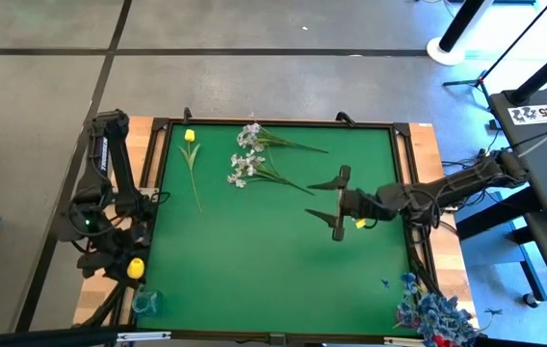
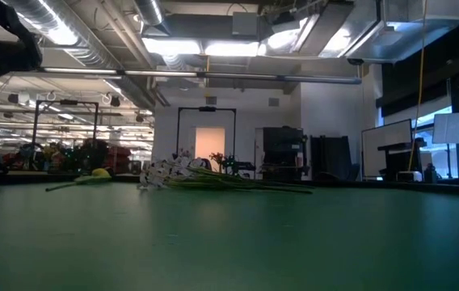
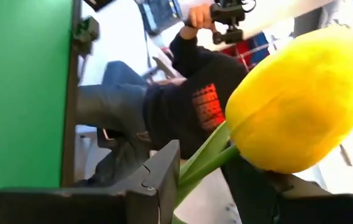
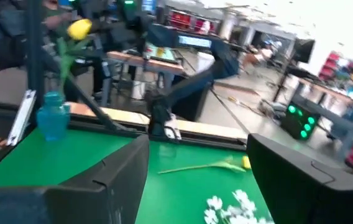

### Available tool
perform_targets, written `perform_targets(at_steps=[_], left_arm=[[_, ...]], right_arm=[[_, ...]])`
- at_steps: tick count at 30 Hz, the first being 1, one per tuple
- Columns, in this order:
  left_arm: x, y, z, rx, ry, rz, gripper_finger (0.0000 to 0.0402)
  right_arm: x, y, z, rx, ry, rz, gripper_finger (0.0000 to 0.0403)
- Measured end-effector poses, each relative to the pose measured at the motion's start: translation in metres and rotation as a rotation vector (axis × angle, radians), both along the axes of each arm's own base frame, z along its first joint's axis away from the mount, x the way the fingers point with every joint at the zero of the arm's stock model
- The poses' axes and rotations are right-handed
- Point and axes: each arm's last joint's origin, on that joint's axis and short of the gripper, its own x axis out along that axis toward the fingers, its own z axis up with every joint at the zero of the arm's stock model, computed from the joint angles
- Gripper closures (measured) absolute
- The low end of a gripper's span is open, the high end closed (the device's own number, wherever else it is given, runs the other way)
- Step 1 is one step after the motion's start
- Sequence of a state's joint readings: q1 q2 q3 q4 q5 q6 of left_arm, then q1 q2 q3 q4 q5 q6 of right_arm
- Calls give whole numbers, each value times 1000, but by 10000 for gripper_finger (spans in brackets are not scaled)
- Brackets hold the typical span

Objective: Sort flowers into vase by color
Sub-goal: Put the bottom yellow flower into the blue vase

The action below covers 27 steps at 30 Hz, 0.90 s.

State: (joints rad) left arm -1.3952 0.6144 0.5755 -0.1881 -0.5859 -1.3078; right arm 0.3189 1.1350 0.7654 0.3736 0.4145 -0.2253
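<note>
Yellow plastic-and-fabric tulip on a thin green stem stands between the left tool's parted fingers, at the near-left corner of the green tabletop, in a small clear blue glass vase. The right tool hovers over the middle-right of the mat with its fingers spread wide and nothing between them. Another yellow tulip lies flat near the far-left edge, and two sprays of small white blossoms lie beside it toward the centre; a bunch of pale blue sprays stands at the near-right corner.

These flowers look very light, with springy wire stems and soft heads that would crush. My judgement is that the stem, a little below the head, is the place to take hold. On the person's dark top there is an orange print, too blurred to read.
</note>
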Motion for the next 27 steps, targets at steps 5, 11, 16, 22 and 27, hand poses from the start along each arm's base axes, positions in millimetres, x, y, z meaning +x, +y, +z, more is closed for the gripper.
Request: perform_targets(at_steps=[5, 11, 16, 22, 27], left_arm=[[-4, 12, 5, -53, 26, -63, 276], [-4, 18, -5, 86, 15, -64, 276], [-4, 10, -10, 181, -35, -106, 276], [-7, 7, -12, 192, -7, -210, 276], [-9, 7, -12, 253, -78, -293, 276]], right_arm=[[12, 6, -9, 19, -2, 36, 134], [33, 12, -33, 80, 33, 9, 134], [44, 15, -43, 81, 19, 3, 134], [44, 14, -40, 120, -30, -49, 134], [44, 11, -34, 140, -87, -138, 134]])
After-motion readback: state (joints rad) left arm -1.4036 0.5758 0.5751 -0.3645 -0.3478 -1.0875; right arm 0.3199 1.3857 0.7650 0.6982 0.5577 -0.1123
